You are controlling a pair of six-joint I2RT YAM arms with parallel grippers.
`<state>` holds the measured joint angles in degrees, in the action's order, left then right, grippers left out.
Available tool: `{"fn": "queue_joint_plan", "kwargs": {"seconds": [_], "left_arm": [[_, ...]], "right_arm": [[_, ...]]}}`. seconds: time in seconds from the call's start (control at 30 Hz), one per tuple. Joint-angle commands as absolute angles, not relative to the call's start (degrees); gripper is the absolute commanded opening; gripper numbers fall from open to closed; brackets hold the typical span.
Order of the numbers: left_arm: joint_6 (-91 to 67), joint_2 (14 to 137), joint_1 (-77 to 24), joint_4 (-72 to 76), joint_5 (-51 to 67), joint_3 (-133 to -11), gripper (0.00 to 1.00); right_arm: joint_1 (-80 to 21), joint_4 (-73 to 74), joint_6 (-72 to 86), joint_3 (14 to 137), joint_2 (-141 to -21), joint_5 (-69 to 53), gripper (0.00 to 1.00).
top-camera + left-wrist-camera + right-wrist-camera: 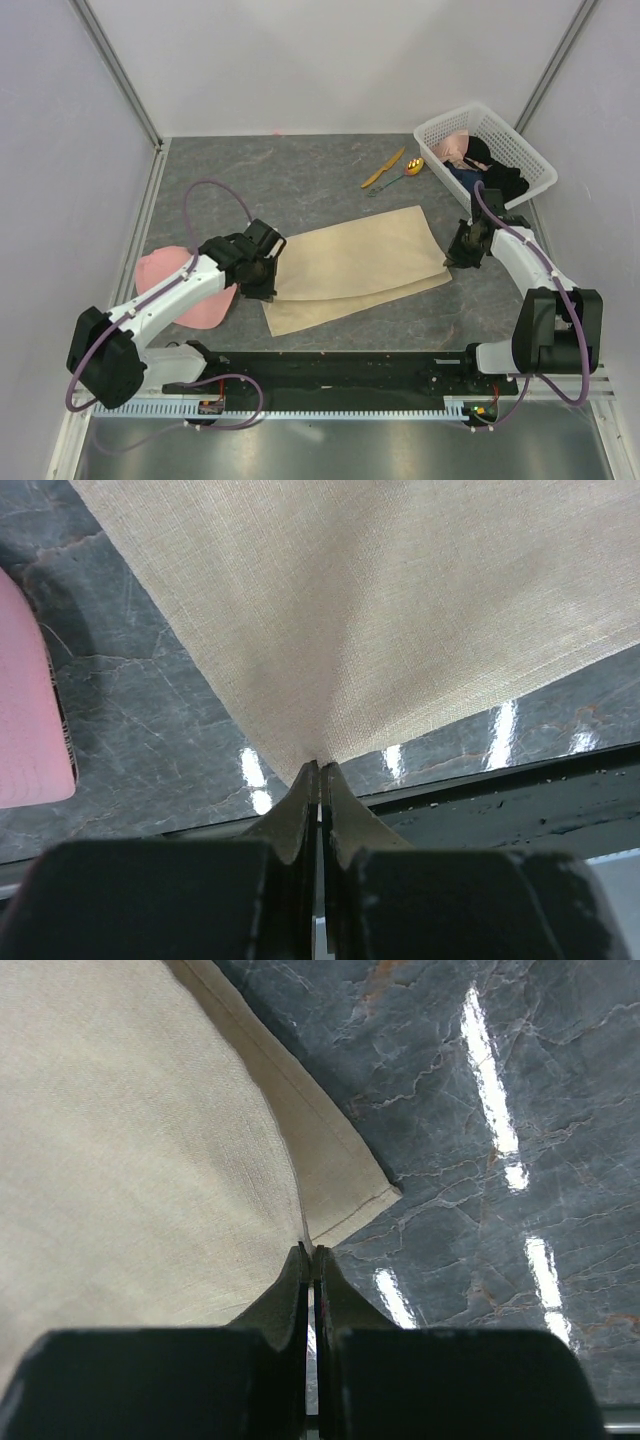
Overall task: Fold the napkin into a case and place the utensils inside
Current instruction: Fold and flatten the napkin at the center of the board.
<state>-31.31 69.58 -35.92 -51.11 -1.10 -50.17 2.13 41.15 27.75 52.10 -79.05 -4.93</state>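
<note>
Napkin (pixel 350 265): beige cloth, centre of the top view, long axis slanting from lower left up to the right. Doubled over; the upper layer sits offset from the lower one, so a strip of the lower layer shows along the near edge and at the right corner.

Left claw (pixel 320 770): fingers pressed together, gripping the napkin's left corner. The weave fans out from the pinch toward the top of the left wrist view.

Right claw (pixel 311 1252): also clamped, gripping the right corner of the upper layer. The lower layer's hemmed corner lies flat on the counter (pixel 300 180) just right of the pinch. The held corners are raised off the counter.

Knife (pixel 383 168): orange, on the counter above the napkin, well apart from it, in the upper right of the top view.

Spoon (pixel 405 172): yellow bowl, thin green handle, just right of the knife; bowl end points toward the basket (pixel 487 155).

Basket: white, slotted walls, far upper right. Holds dark and pink clothes (pixel 480 160).

Pink cap (pixel 185 285): lower left of the top view, partly under the left arm, apart from the napkin.
</note>
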Motion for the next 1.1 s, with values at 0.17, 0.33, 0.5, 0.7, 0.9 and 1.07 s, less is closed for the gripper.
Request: {"fn": "queue_joint_plan", "kwargs": {"seconds": [0.17,0.33,0.5,0.7,0.9,1.07], "left_arm": [[-30.68,75.93,-37.00,-51.15,5.88,-48.96,0.02],[-29.18,78.13,-37.00,-50.98,7.12,-49.22,0.02],[-27.95,78.67,-37.00,-52.12,8.08,-50.54,0.02],[-27.51,77.08,-37.00,-54.58,11.42,-52.38,0.02],[-30.40,75.06,-37.26,-55.11,15.55,-51.42,0.02],[-30.59,74.62,-37.97,-55.02,16.00,-52.12,0.02]], "right_arm": [[2.46,37.01,26.72,49.22,-82.17,-2.46,0.00],[2.46,35.25,26.28,48.69,-84.28,-1.41,0.00],[2.46,36.12,26.54,50.09,-84.47,-1.76,0.00],[2.46,40.25,27.33,52.12,-81.57,-1.50,0.00],[2.46,41.75,27.16,51.86,-81.39,-0.97,0.00],[2.55,41.66,26.89,51.86,-82.35,-0.44,0.00]]}}
